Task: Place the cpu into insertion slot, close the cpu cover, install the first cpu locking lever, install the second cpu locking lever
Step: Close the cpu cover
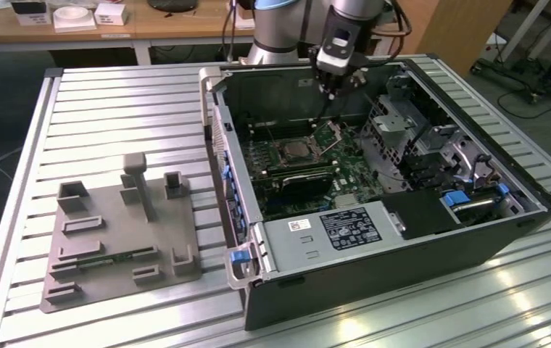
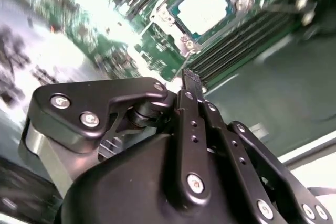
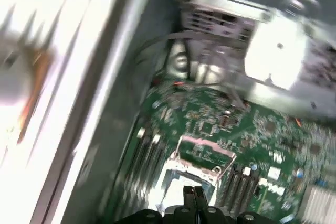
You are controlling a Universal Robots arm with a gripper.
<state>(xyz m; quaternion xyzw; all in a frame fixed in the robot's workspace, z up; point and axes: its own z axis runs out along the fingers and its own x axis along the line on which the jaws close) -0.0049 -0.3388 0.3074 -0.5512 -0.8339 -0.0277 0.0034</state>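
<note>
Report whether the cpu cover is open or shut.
Open: the cpu cover stands tilted up beside the uncovered cpu.

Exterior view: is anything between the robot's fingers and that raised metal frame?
Nothing visible. The fingers hang in open air above the thin silvery hinged frame, raised beside the square silver-grey chip lying in its socket.

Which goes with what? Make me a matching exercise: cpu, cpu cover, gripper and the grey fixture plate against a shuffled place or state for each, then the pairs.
Things:
1. cpu
2. cpu cover
3. gripper
4. grey fixture plate

Place or state:
A. lying on the table, outside the computer case
B. shut, hanging above the green board
C. seated in the insertion slot
D. tilted up, open

Pairs: 1-C, 2-D, 3-B, 4-A
</note>
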